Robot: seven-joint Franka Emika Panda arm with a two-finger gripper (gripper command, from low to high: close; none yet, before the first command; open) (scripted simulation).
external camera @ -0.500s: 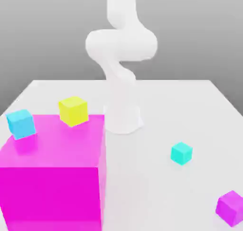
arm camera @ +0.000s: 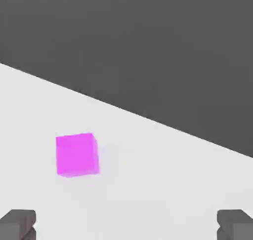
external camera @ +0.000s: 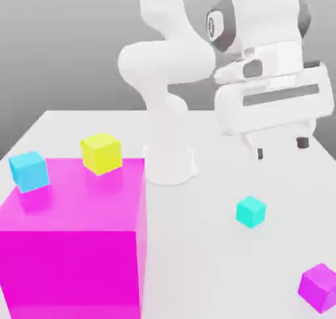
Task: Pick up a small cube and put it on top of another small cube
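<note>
Two cubes, teal cube (external camera: 251, 211) and yellow cube (external camera: 102, 153), exterior-seen

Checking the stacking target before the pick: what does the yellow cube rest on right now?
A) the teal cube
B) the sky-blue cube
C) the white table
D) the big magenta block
D: the yellow cube sits on the top face of the big magenta block, near its rear edge, apart from the sky-blue cube.
</note>
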